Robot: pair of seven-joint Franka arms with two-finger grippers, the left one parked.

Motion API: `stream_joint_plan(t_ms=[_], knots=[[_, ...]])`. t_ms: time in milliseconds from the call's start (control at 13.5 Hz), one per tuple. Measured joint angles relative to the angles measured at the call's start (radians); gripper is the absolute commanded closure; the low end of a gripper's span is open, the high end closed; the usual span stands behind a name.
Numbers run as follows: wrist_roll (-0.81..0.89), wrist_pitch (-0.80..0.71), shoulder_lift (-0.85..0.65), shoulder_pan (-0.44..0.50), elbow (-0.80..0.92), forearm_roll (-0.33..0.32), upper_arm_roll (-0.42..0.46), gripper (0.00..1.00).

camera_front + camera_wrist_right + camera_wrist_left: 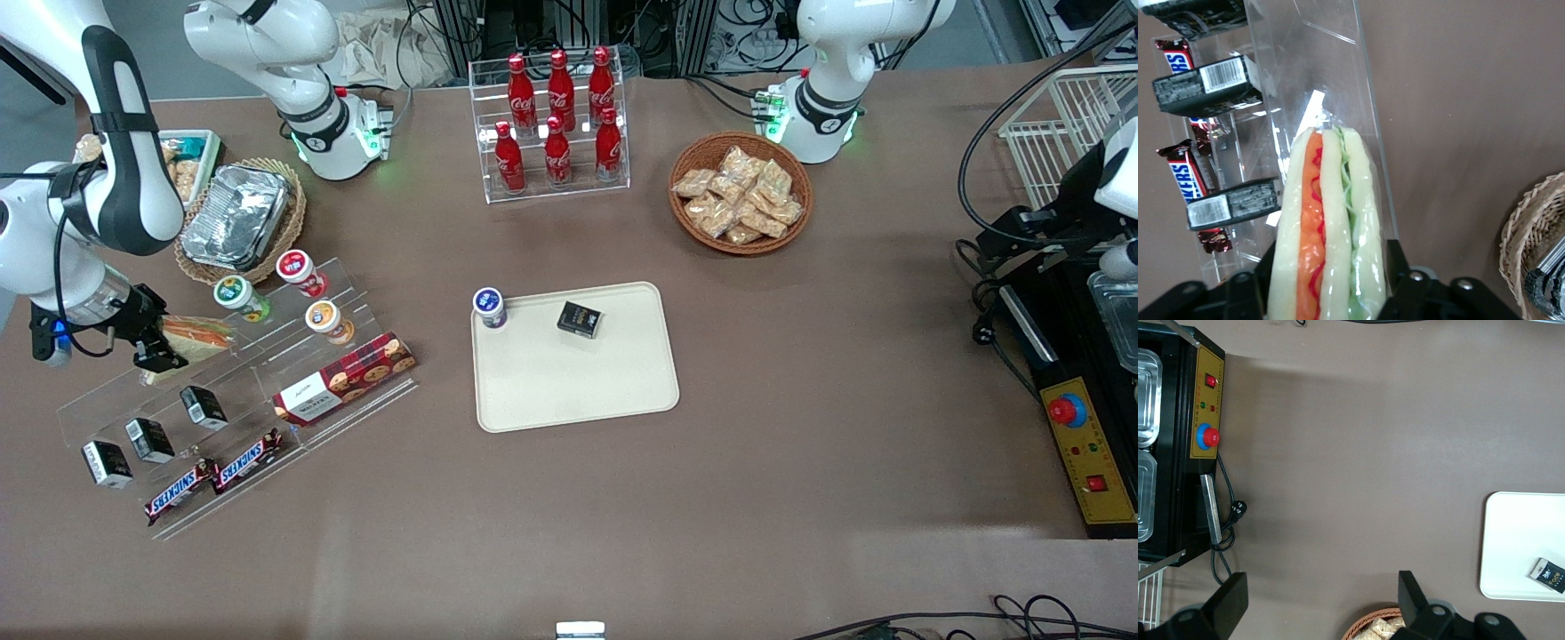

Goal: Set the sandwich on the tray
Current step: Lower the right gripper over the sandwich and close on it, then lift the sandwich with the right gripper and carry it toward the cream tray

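The gripper [164,351] hung over the upper step of the clear acrylic display stand [240,391] at the working arm's end of the table, its two fingers pinching the sandwich [197,335] by its wide end. In the right wrist view the sandwich [1331,227] stood between the dark fingers [1395,267], wrapped in clear plastic, with pale bread around an orange-red layer and a green one. Whether the wedge touched the stand or was just above it could not be told.

The tray [578,382] lay flat near the middle of the table, at about three o'clock from the sandwich and well apart from it. On the tray stood a small cup with a blue lid [490,308] at its ten o'clock corner, and a small black box [580,319] just beside it toward one o'clock of the tray's centre.

On the stand, three lidded cups [297,271] sat at about two o'clock from the sandwich, a red cookie box [345,378] at four o'clock, three small black boxes [149,438] at six o'clock, and two Snickers bars [213,476] nearer the front camera than those. A foil container [236,216] in a wicker basket rested at twelve o'clock from the sandwich. A rack of red cola bottles [556,124] and a basket of tan snack packets [741,193] stood farther from the front camera than the tray
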Motion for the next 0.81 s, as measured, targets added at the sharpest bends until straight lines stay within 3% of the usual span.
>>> stream_joint_plan(t_ms=[148, 222, 296, 519, 815], knots=[[-0.006, 0.009, -0.002, 0.000, 0.006, 0.000, 0.000, 0.57], [-0.021, 0.013, -0.003, 0.000, 0.015, 0.000, 0.000, 0.68], [-0.042, 0.014, -0.003, 0.000, 0.030, 0.000, 0.000, 0.72], [-0.147, 0.014, -0.006, 0.000, 0.083, 0.000, 0.000, 0.72], [-0.408, -0.059, -0.013, 0.002, 0.167, 0.000, 0.009, 0.72]])
